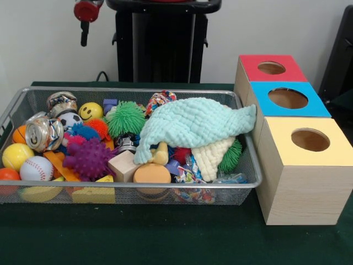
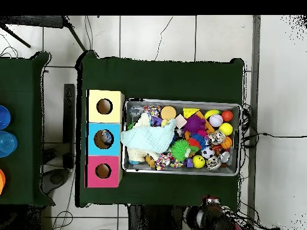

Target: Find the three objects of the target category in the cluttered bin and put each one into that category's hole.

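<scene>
A wire mesh bin (image 1: 138, 185) is packed with toys. A mint knitted cloth (image 1: 193, 122) drapes over its right half, with a cream cloth (image 1: 212, 156) under it. On the left lie a baseball (image 1: 36, 168), a yellow ball (image 1: 16, 155), a crushed can (image 1: 44, 132), a purple spiky ball (image 1: 88, 157) and a green fuzzy ball (image 1: 126, 117). Right of the bin stand three boxes with round holes: red (image 1: 253, 69), blue (image 1: 265, 105) and yellow (image 1: 281, 144). My gripper (image 1: 84, 37) hangs behind the bin's back edge, toward the left, away from everything.
A wooden block (image 1: 122, 165), an orange disc (image 1: 151, 173) and a yellow wedge (image 1: 95, 193) sit at the bin's front. In the overhead view the bin (image 2: 180, 102) lies right of the box row (image 2: 93, 139) on green cloth, and something shows inside the blue box's hole.
</scene>
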### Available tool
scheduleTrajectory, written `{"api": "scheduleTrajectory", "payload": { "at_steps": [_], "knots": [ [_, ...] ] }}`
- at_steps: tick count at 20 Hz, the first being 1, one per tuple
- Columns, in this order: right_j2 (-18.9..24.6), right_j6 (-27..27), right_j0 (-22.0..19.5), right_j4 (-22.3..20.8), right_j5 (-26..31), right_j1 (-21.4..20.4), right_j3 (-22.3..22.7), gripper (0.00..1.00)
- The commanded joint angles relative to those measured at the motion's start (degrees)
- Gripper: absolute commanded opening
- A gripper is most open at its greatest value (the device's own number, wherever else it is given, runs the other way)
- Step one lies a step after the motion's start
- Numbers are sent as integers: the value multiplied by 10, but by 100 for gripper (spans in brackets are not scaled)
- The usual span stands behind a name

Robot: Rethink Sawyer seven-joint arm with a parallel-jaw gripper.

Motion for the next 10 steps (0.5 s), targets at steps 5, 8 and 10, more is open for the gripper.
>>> {"api": "scheduleTrajectory", "payload": {
  "at_steps": [5,8,10],
  "knots": [
    [111,158,16,124,-72,47,22,100],
    [99,154,37,137,-90,60,23,100],
    [94,144,46,141,-94,63,26,100]
  ]
}}
